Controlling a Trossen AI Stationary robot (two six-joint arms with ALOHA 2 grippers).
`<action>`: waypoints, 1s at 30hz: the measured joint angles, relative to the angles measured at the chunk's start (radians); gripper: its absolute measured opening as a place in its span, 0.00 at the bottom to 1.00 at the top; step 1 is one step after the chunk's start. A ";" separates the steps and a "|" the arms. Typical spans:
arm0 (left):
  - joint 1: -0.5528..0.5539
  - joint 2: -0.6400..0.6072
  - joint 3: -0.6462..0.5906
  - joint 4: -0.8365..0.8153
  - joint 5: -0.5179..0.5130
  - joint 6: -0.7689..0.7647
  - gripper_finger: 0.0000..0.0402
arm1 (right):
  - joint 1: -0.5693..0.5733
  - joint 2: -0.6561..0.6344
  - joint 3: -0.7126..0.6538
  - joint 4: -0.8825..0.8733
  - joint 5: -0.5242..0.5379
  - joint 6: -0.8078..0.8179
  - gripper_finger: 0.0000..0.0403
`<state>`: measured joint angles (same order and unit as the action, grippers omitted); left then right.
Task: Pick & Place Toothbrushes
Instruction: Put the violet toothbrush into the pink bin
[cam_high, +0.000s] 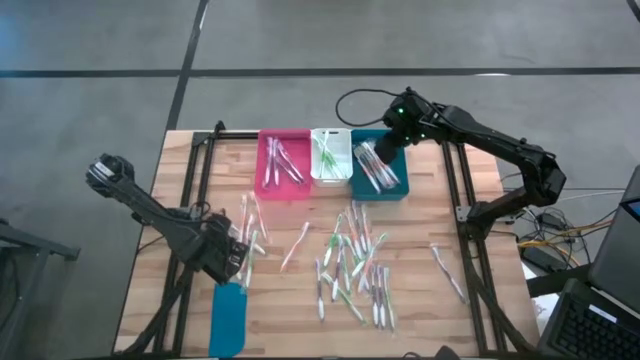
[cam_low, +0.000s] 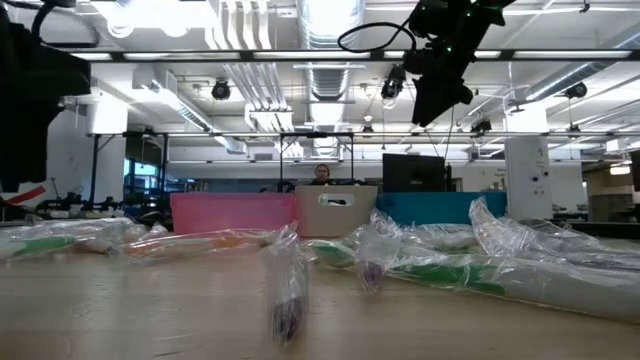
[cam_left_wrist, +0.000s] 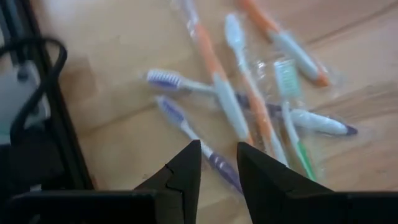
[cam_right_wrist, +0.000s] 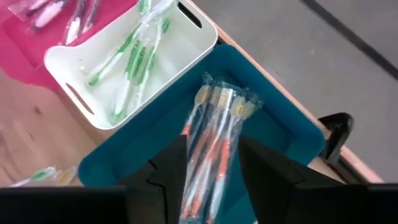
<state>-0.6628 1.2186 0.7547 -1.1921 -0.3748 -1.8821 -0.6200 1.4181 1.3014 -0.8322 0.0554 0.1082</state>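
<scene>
The right gripper (cam_right_wrist: 211, 168), jaws parted over the teal bin (cam_high: 397, 187) at the far side, could let its orange toothbrushes (cam_right_wrist: 214, 134) snag and spill outside.

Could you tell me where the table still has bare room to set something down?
Free patches: the wood between the teal bin and the stray toothbrush by the right edge, and the near strip between the teal lid and the central pile. Crowded: the middle, strewn with that pile, and the left, where the left gripper hangs over more brushes.
</scene>
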 joint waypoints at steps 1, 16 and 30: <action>0.000 0.000 -0.004 0.000 0.009 -0.019 0.27 | 0.000 0.000 0.000 0.000 0.003 -0.010 0.36; 0.001 0.001 -0.159 0.186 0.050 -0.173 0.27 | 0.000 0.000 0.000 0.010 0.019 -0.113 0.43; 0.002 0.000 -0.251 0.328 0.073 -0.180 0.50 | -0.001 -0.001 0.000 0.014 0.026 -0.114 0.42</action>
<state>-0.6609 1.2183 0.5034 -0.8637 -0.3015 -2.0624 -0.6207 1.4174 1.3014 -0.8185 0.0818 -0.0060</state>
